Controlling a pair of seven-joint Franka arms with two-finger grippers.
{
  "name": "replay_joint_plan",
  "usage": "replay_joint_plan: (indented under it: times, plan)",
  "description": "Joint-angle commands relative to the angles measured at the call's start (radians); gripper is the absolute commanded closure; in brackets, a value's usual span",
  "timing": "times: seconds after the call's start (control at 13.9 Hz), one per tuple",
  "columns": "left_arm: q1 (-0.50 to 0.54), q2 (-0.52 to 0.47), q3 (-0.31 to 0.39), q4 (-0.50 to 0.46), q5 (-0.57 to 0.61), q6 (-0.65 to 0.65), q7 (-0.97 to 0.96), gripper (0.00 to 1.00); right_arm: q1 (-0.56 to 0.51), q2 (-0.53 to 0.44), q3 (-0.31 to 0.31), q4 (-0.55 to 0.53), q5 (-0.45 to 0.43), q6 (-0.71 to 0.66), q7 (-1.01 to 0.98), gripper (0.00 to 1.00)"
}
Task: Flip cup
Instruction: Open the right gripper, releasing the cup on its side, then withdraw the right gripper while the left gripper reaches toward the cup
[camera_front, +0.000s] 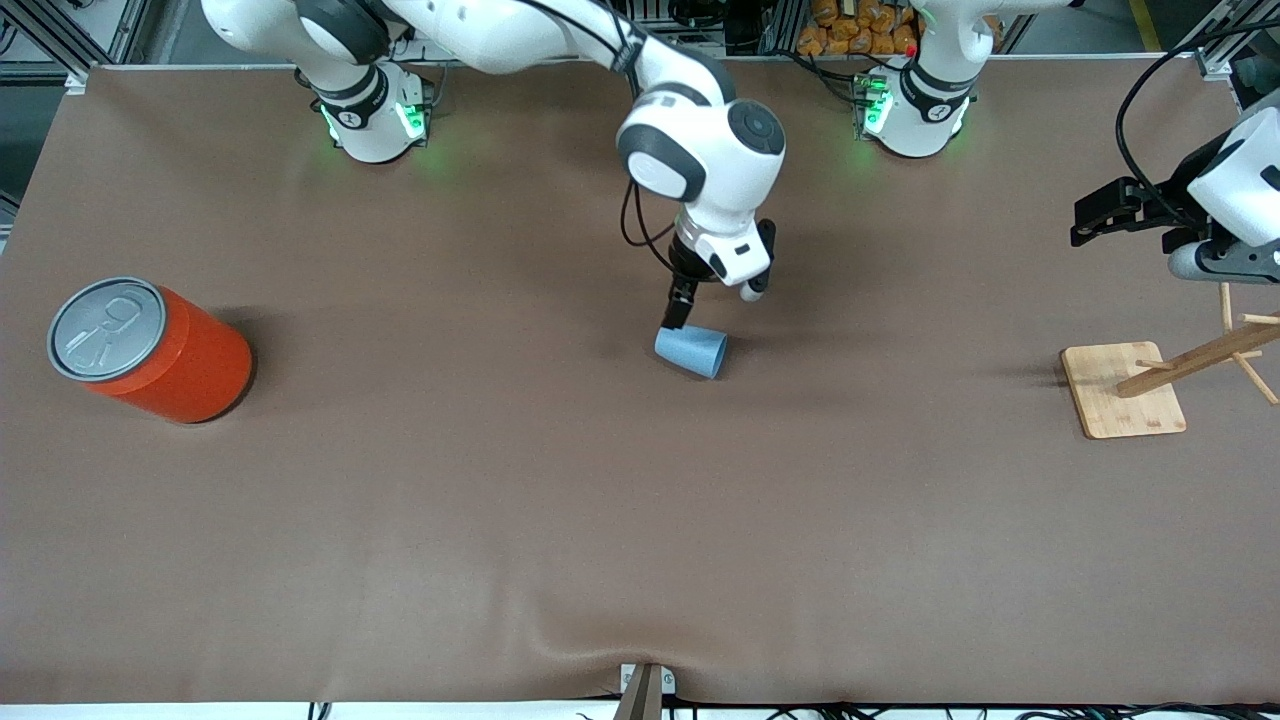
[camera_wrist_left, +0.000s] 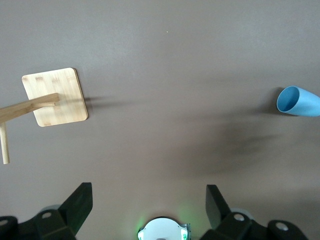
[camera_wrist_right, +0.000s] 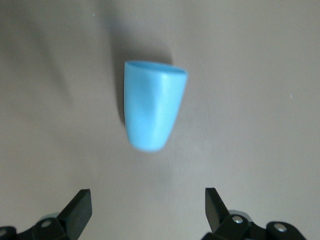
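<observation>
The cup (camera_front: 691, 352) is a small light-blue tumbler lying on its side in the middle of the table. Its mouth faces the left arm's end, seen as a blue opening on the cup (camera_wrist_left: 298, 101) in the left wrist view. My right gripper (camera_front: 712, 303) hangs well above the table, higher than the cup. It is open and does not touch the cup. In the right wrist view the cup (camera_wrist_right: 152, 110) lies ahead of the right gripper (camera_wrist_right: 147, 200), outside its spread fingers. My left gripper (camera_wrist_left: 147, 200) waits open, high over the left arm's end of the table.
A large orange can (camera_front: 150, 350) with a grey pull-tab lid stands at the right arm's end. A wooden peg stand on a square bamboo base (camera_front: 1122, 388) sits under the left arm; the same base (camera_wrist_left: 55, 97) shows in the left wrist view.
</observation>
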Motion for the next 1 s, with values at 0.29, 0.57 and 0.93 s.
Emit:
replay_joint_plan:
  times: [0.29, 0.57, 0.93]
  plan:
    - [0.001, 0.011, -0.003, 0.012, 0.01, -0.012, -0.015, 0.0, -0.401, -0.135, 0.094, -0.025, 0.089, -0.034, -0.022, 0.0]
    - [-0.003, 0.032, -0.004, 0.014, 0.008, -0.009, -0.017, 0.0, -0.618, -0.204, 0.083, -0.019, 0.132, -0.034, -0.033, 0.0]
    - [-0.037, 0.078, -0.01, 0.012, -0.003, 0.021, -0.094, 0.0, -0.853, -0.296, 0.094, -0.019, 0.141, -0.104, -0.096, 0.0]
